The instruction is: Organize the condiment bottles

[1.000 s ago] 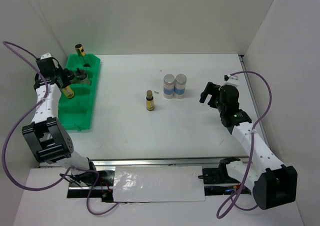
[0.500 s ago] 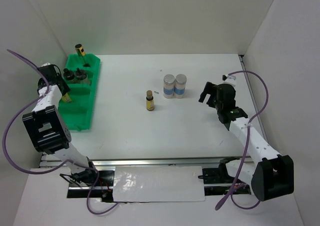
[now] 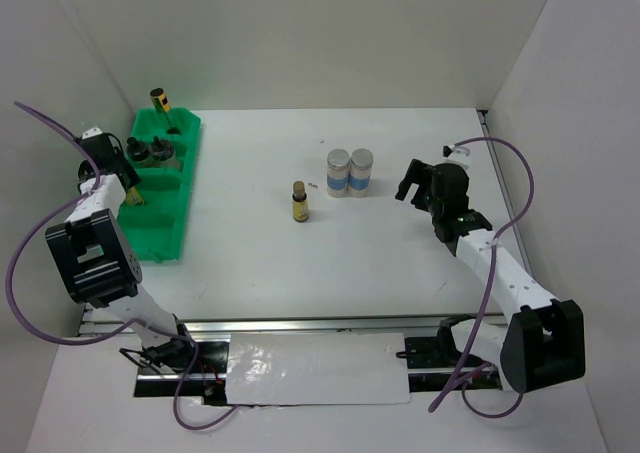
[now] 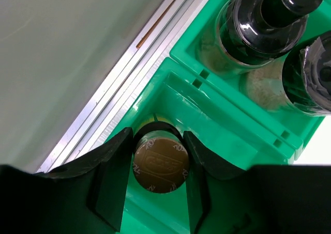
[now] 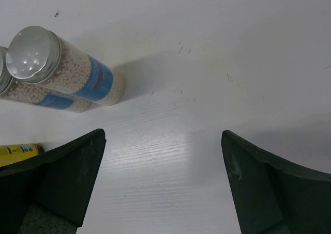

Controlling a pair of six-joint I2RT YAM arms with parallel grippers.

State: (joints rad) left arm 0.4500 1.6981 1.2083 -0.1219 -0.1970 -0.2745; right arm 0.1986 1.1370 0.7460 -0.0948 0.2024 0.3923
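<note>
Amber bottle (image 4: 161, 164) in left claw (image 4: 158, 141), hemmed by green tray (image 4: 222, 141) walls.

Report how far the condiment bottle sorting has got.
Done: two black-capped bottles and a gold-capped bottle sit in the green tray. In hand: the left gripper is half open around a fourth bottle, standing in a tray compartment. Left: the yellow-labelled bottle and two silver-lidded jars stand on the table; the right gripper, open and empty, faces them.
</note>
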